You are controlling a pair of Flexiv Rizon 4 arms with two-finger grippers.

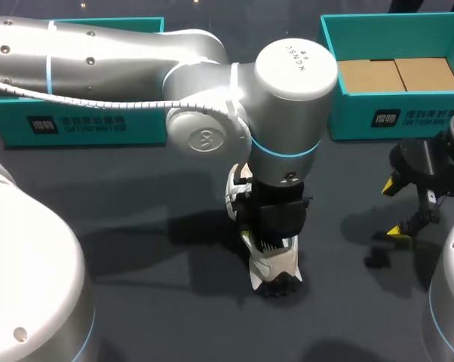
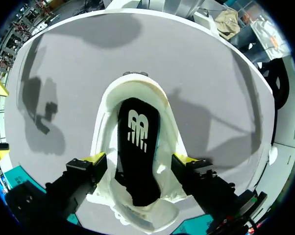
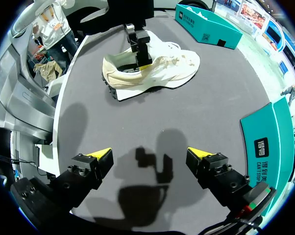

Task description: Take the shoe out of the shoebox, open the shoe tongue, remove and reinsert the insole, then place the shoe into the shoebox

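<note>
A white shoe (image 1: 276, 270) lies on the dark table at mid-table, seen from the side as the shoe (image 3: 172, 66) in the right wrist view. My left gripper (image 2: 140, 159) hangs over its opening, fingers wide open and straddling the collar, holding nothing. Between the fingers, a black insole (image 2: 137, 147) with a white logo lies flat inside the shoe (image 2: 137, 87). In the head view the left gripper (image 1: 276, 226) is visible below its wrist. My right gripper (image 1: 394, 209) hovers open and empty above bare table to the right, the shoe well to the left of the right gripper (image 3: 150, 156).
A teal shoebox (image 1: 397, 30) with brown cardboard inside stands at the back right. A second teal box (image 1: 76, 121) stands at the back left behind my left arm. Bare table lies in front of the shoe.
</note>
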